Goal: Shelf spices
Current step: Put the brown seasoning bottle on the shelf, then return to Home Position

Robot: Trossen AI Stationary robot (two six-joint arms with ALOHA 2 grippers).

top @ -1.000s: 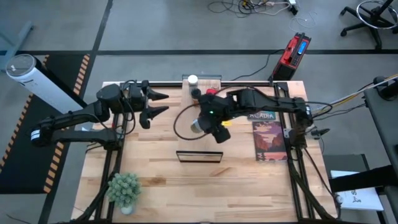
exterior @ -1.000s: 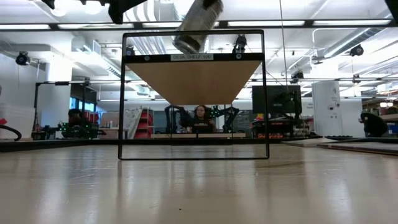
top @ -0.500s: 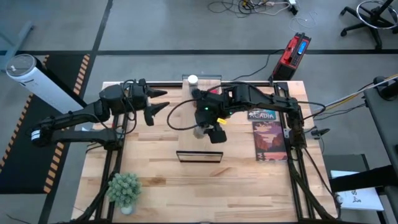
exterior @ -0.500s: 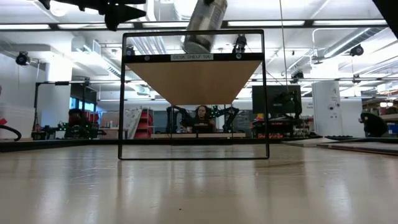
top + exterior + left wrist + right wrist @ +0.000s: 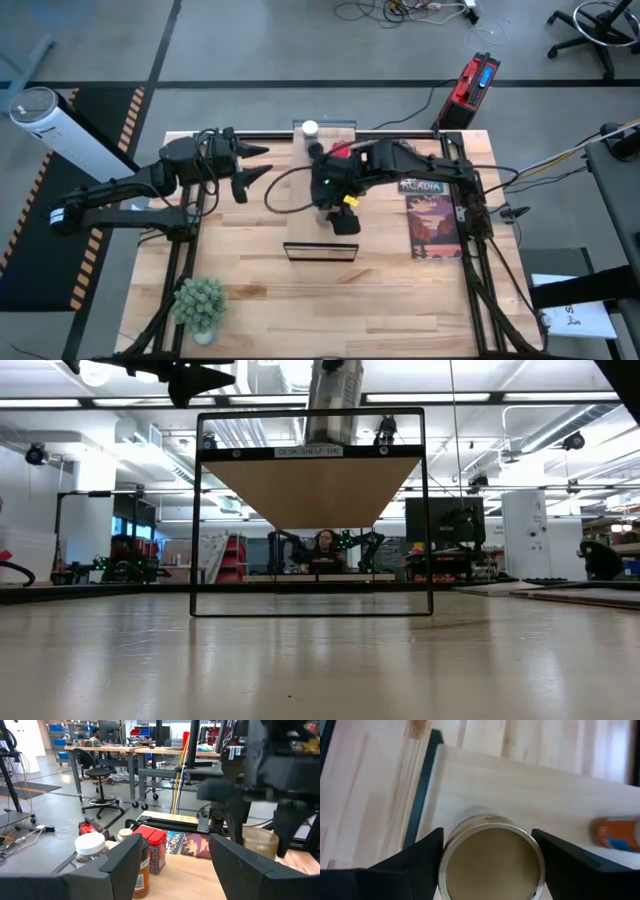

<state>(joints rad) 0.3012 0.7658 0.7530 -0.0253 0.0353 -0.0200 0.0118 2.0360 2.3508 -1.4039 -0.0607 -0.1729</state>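
Note:
My right gripper (image 5: 330, 207) is shut on the wide tan-topped round jar (image 5: 490, 865), which stands upright over the pale shelf board (image 5: 530, 795). In the low view the jar (image 5: 330, 405) has its base at about the level of the shelf (image 5: 310, 485) top; whether it touches, I cannot tell. My left gripper (image 5: 255, 165) hovers open toward the table's left and far side, pointing at the other spices: white-capped jar (image 5: 90, 845), dark orange-labelled jar (image 5: 142, 870) and red tin (image 5: 156, 847), all standing on the shelf board at its far edge. My right gripper pinches the tan-topped jar between its two fingers (image 5: 417, 857), one on each side of the upper wall just below the rim (image 5: 447, 852). The fingers come from above, pointing down. The jar hangs upright below them, over the shelf board.
A flat printed game box (image 5: 432, 215) lies on the table's right half. A small potted plant (image 5: 200, 300) stands at the near left corner. The shelf's dark front frame (image 5: 320, 250) is near the table's middle. People sit at desks beyond the table (image 5: 322, 545).
My right gripper has turned the tan-topped jar from a tilted pose to upright, keeping it above the shelf. It has stayed shut on the jar throughout.

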